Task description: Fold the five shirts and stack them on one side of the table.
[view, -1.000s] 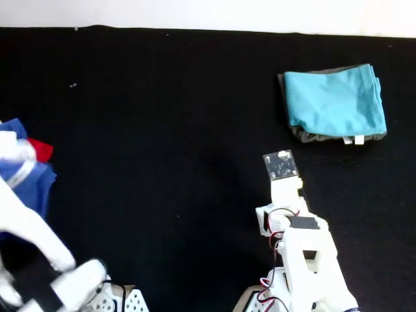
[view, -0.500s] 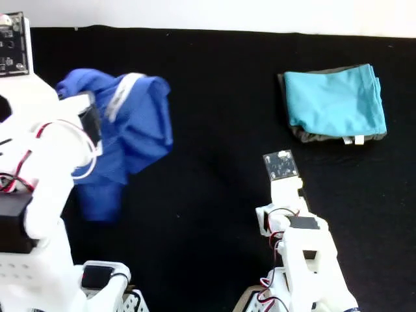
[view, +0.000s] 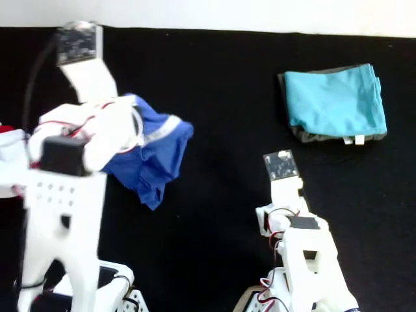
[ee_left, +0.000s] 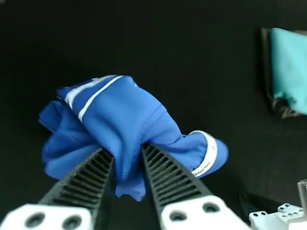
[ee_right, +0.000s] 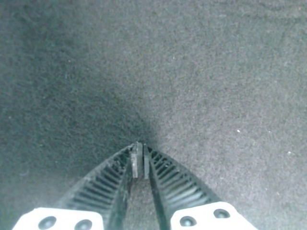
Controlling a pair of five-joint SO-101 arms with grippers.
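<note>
Blues on black
The bunched shirt [ee_left: 120,120] is showing blue with white striped trim, the folded shirt [view: 335,101] is looking teal, the table [view: 221,84] plain black.

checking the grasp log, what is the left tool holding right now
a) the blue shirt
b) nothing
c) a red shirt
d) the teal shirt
a: the left tool is closed on a bunched fold of the blue shirt, while the folded teal shirt lies apart on the table.
</note>
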